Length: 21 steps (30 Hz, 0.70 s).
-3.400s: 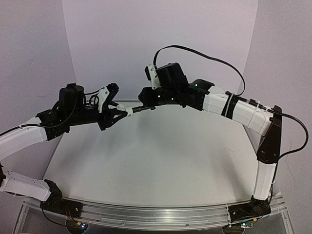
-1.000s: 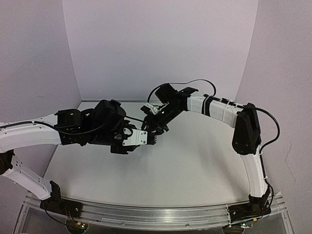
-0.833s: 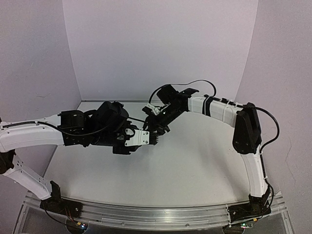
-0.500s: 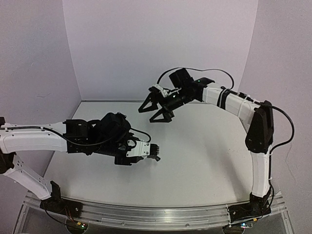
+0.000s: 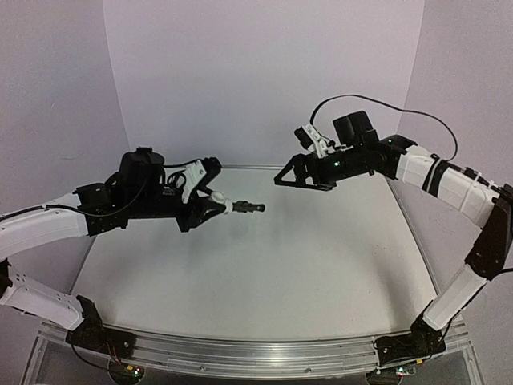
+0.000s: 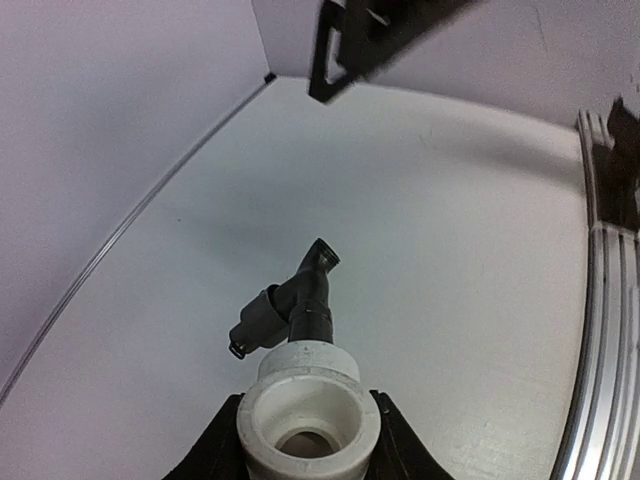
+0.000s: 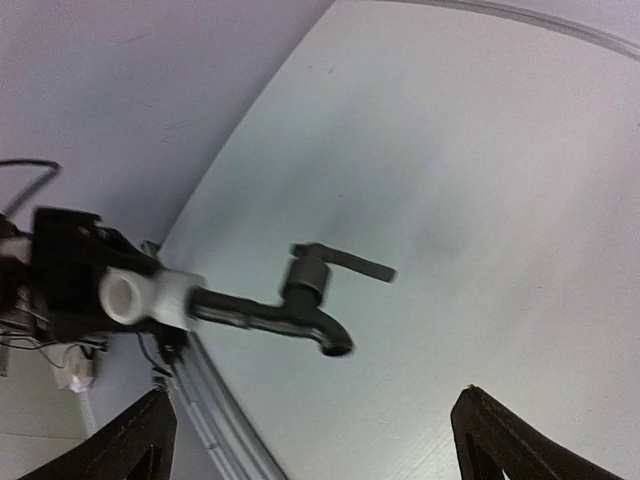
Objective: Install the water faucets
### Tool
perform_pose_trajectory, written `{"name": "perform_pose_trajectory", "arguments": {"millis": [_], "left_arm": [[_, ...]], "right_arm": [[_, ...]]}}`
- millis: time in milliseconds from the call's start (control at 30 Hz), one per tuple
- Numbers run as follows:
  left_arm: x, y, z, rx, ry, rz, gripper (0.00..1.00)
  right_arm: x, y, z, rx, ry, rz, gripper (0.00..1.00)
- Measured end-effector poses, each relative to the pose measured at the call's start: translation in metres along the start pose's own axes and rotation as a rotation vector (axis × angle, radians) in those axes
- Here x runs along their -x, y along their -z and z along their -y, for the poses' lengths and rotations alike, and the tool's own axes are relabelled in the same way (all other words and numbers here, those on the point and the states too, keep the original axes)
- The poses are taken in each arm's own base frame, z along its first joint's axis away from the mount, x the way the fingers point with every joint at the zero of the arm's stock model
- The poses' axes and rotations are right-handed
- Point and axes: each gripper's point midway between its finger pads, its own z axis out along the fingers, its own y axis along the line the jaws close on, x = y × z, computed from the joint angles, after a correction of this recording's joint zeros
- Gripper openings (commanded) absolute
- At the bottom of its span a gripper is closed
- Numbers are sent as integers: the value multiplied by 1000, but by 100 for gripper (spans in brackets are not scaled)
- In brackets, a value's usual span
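Note:
The water faucets hang joined in the air over the table's back left. The black tap (image 5: 250,208) sticks out of the white fitting (image 5: 219,202), and my left gripper (image 5: 208,197) is shut on that fitting. In the left wrist view the white fitting (image 6: 308,412) sits between my fingers with the tap (image 6: 298,300) pointing away, its lever to the left. My right gripper (image 5: 301,181) is open and empty, apart from the tap, up and to its right. The right wrist view shows the tap (image 7: 312,300) and fitting (image 7: 152,297) ahead of my spread fingertips (image 7: 493,440).
The white table (image 5: 264,273) is walled by lavender panels at the back and sides. A metal rail (image 5: 240,353) runs along the near edge with both arm bases on it. The right gripper's fingers (image 6: 372,40) show at the top of the left wrist view.
My right gripper has opened, let go of the tap and drawn back up and to the right. My left arm has lifted and turned the joined fitting and tap.

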Motion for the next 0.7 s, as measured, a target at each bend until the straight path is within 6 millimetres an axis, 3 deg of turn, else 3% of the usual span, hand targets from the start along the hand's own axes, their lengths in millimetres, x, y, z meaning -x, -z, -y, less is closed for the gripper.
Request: {"name": "perform_pose_trajectory", "arguments": {"millis": [133, 233, 433, 533, 700], "left_arm": [[38, 20, -32, 19, 238, 206, 0], [51, 31, -53, 5, 430, 292, 0], [63, 41, -79, -140, 836, 334, 0], [71, 39, -81, -266, 985, 333, 0], [76, 42, -59, -458, 1100, 267, 0]], "right_arm": [[-16, 9, 23, -120, 149, 92, 98], [-22, 19, 29, -180, 285, 164, 98], [4, 31, 29, -286, 547, 275, 98], [10, 30, 24, -280, 655, 293, 98], [11, 18, 7, -204, 869, 334, 98]]}}
